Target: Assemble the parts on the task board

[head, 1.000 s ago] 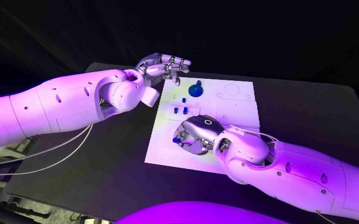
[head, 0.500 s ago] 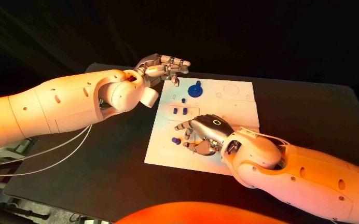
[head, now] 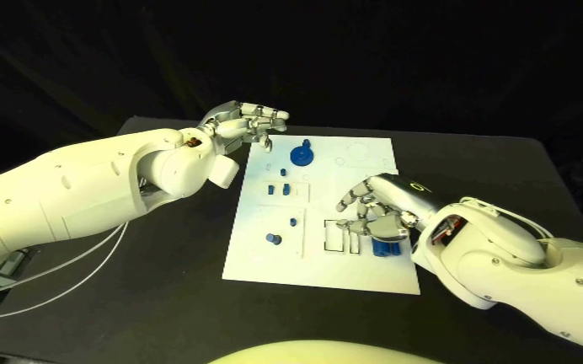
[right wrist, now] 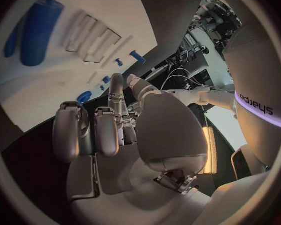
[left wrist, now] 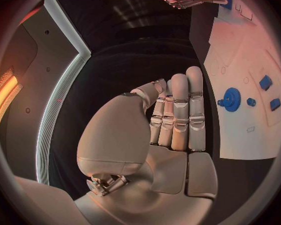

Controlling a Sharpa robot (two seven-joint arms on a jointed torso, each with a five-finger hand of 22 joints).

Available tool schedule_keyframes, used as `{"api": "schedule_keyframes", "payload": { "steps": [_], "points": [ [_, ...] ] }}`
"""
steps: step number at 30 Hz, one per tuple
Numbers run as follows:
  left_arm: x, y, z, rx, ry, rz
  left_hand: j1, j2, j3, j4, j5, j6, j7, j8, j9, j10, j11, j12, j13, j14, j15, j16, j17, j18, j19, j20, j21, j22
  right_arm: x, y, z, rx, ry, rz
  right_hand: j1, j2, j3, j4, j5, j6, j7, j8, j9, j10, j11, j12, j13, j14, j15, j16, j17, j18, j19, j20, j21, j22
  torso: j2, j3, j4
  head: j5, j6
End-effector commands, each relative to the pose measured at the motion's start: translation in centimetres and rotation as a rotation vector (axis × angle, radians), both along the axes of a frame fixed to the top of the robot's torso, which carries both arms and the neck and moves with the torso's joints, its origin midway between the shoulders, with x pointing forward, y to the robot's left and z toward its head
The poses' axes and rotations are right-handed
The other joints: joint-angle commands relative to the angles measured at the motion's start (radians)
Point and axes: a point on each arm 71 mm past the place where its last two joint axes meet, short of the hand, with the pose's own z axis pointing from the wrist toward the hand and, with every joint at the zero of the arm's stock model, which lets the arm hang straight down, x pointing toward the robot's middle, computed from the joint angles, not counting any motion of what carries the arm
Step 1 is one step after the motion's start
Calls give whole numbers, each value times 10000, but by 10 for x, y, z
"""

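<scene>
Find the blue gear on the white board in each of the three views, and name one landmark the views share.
Head view: the gear lies on the board's far end, near the left hand.
Left wrist view: the gear sits on the board just past the left hand's fingers.
Right wrist view: I cannot tell it apart from the small blue pieces.
Shared landmark: the white board.

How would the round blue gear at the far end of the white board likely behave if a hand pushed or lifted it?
The gear looks like stiff moulded plastic, so probably rigid and light. Lying flat on the board, it would likely slide, not tip. On edge, its round shape might roll.
</scene>
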Motion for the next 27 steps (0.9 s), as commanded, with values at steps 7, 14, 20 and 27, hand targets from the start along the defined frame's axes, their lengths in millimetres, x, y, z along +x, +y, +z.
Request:
{"api": "schedule_keyframes", "payload": {
  "steps": [7,14,20,27],
  "points": [
    [-4,2,1,-98,-40,-150,-77,15,-62,6,-16,-86,11,66,-8,-63,-30,55,14,-79,6,-8,-17,133,12,21,-63,-15,-10,-71,-8,-511,1669,-2993,-369,357,-1585,681,-84,-119,-79,332,857,617,-29,6435,6522,855,-45,750,1527,-247,649,-115,758,1730,-78,-35,-179,-719,164],
    [-6,1,0,-103,-21,-205,-77,15,-62,6,-16,-86,11,66,-8,-63,-30,55,14,-79,6,-8,-17,133,12,21,-63,-15,-20,-84,-13,-1496,1128,-3641,-434,446,-2090,942,-24,-86,-136,483,1190,685,-63,6912,7058,891,-72,965,1760,-302,714,-119,1024,1897,-89,-39,-218,-941,204],
    [-6,0,0,-115,-16,-249,-77,15,-62,6,-16,-86,11,66,-8,-63,-30,55,14,-79,6,-8,-17,133,12,21,-63,-15,-22,-78,-25,-1785,1036,-3737,-446,474,-2233,1046,73,-107,-143,512,1283,658,-69,6918,7095,899,-77,1015,1815,-310,723,-124,1064,1925,-77,-46,-162,-1014,222],
    [-7,1,0,-107,-3,-247,-70,14,-65,-5,-16,-80,8,75,-5,-65,-32,66,16,-87,6,-10,-19,133,9,22,-70,-19,-22,-69,-38,-1908,1142,-3618,-437,489,-2261,1066,101,-114,-144,517,1306,640,-70,6899,7087,902,-77,1032,1834,-313,725,-124,1075,1932,-79,-37,-160,-987,176]
  ]
}}
